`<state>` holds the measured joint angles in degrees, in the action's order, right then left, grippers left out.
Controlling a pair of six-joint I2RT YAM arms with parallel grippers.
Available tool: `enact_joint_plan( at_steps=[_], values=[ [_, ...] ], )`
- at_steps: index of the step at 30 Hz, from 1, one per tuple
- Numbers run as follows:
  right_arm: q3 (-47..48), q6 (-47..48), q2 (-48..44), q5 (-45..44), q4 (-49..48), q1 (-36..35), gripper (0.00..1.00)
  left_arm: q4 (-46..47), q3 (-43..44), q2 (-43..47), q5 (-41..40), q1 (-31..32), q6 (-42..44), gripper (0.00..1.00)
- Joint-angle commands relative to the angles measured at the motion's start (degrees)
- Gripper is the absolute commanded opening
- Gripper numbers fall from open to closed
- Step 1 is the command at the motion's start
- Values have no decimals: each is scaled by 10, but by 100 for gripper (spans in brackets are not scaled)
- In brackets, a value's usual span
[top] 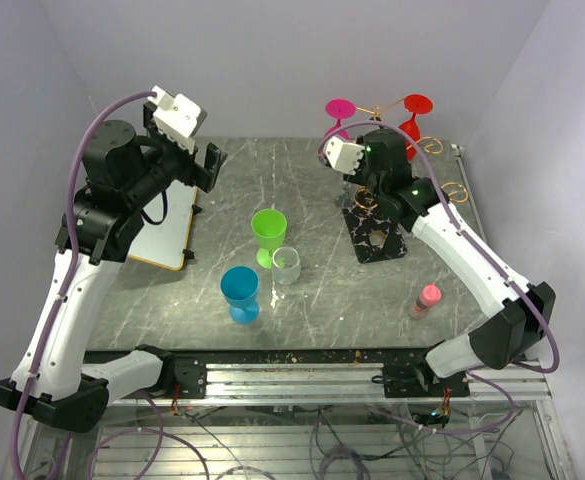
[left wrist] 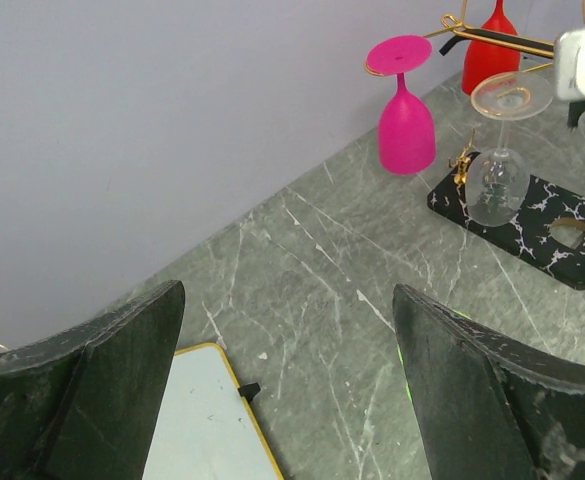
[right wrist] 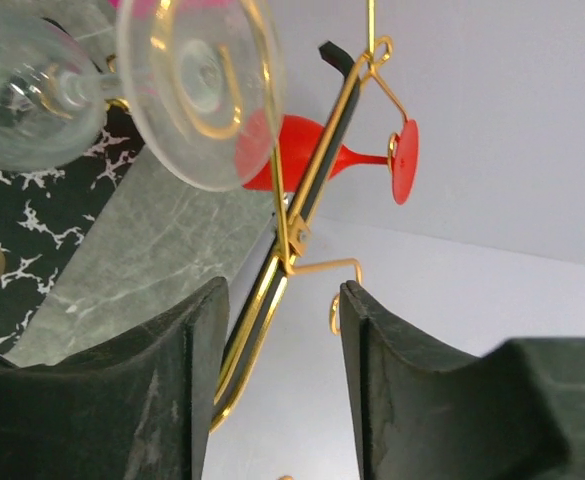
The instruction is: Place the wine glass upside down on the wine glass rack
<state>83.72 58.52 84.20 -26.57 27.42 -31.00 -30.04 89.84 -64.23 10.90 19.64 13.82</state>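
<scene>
The gold wire wine glass rack stands on its black marbled base at the back right. A clear wine glass hangs upside down on it, its foot caught on a gold arm. A pink glass and a red glass hang there too. My right gripper is open just behind the clear glass, with a rack wire between its fingers and touching nothing I can see. My left gripper is open and empty, raised over the table's back left.
A green cup, a blue cup and a small clear tumbler stand mid-table. A pink bottle stands at the front right. A white board with a yellow edge lies at the left. Walls close in behind and beside.
</scene>
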Motion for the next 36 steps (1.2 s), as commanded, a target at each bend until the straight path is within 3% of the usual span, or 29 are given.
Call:
enact_joint_plan(
  at_steps=[1,4,11,22,36],
  values=[
    [3,-19,-30,-5,1,14,52,4,-7,-2,34,-5,18,95],
    [10,-27,-40,-3,3,23,59,-3,-16,-8,48,-4,24,96],
    [23,-51,-68,11,15,64,65,-19,-33,-28,63,-4,51,95],
    [67,-124,-116,145,77,147,71,-21,-125,-71,70,36,62,87],
    [75,-150,-97,200,101,179,74,-81,-59,-247,38,75,31,70]
  ],
)
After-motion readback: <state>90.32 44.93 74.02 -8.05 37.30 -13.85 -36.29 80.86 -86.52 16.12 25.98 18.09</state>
